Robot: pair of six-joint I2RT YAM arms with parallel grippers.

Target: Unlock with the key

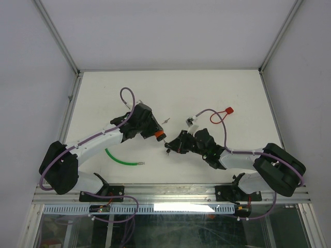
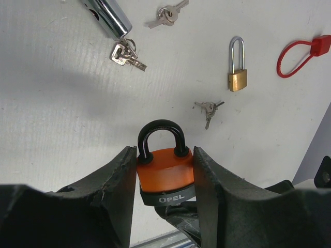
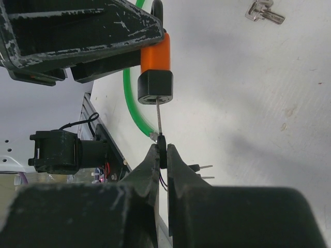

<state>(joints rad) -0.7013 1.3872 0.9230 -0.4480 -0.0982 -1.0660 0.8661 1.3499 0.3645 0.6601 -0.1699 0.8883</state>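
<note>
My left gripper (image 2: 164, 173) is shut on an orange padlock (image 2: 165, 173) with a black shackle and a dark base marked OPEL, held above the table. It shows in the top view (image 1: 158, 135) and in the right wrist view (image 3: 155, 67). My right gripper (image 3: 163, 152) is shut on the black head of a key (image 3: 162, 147). The key's thin blade (image 3: 159, 118) points up, its tip at the keyhole in the padlock's base. Two more keys hang beside my right fingers (image 3: 199, 172). In the top view the right gripper (image 1: 173, 144) is just right of the padlock.
On the table lie a brass padlock (image 2: 237, 72), a red cable lock (image 2: 302, 51), loose key sets (image 2: 208, 109) (image 2: 166, 14) (image 2: 126, 54), a chrome lock body (image 2: 106, 18) and a green cable (image 1: 121, 159).
</note>
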